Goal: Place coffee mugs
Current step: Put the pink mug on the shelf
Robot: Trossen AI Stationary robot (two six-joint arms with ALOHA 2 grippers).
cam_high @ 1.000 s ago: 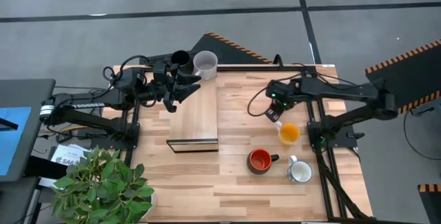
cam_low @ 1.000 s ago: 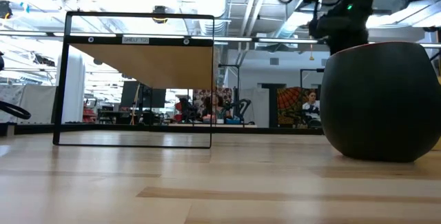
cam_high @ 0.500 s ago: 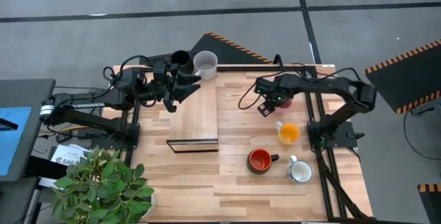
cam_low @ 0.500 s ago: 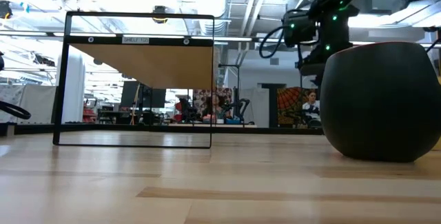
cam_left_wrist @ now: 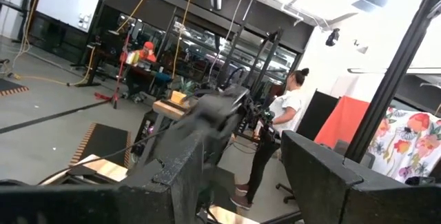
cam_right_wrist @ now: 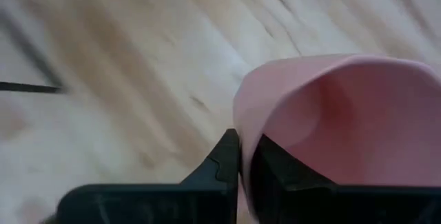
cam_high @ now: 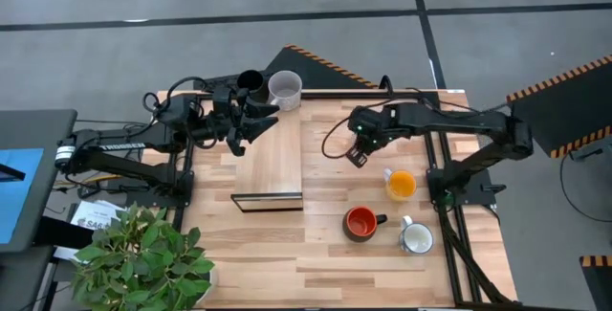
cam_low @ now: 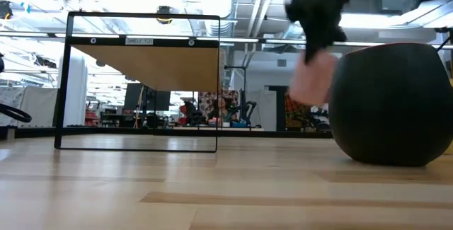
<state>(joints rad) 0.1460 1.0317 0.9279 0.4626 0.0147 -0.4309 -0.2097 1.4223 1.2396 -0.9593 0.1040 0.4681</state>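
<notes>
So two mugs, the black mug (cam_high: 251, 83) and grey mug (cam_high: 285, 89), sit at the shelf's (cam_high: 271, 158) far end. Right pincer (cam_right_wrist: 242, 156) is clamped on the pink mug's (cam_right_wrist: 344, 127) rim, carried above the table (cam_high: 325, 244), while left pincer (cam_high: 256, 120) waits spread apart over the shelf; orange mug (cam_high: 401, 185), red mug (cam_high: 360, 222) and white mug (cam_high: 417, 239) are untouched

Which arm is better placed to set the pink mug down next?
The right. Its gripper is already pinching the pink mug by the rim, carried above the table near the shelf. The left gripper waits at the back by the black mug and grey mug.
</notes>
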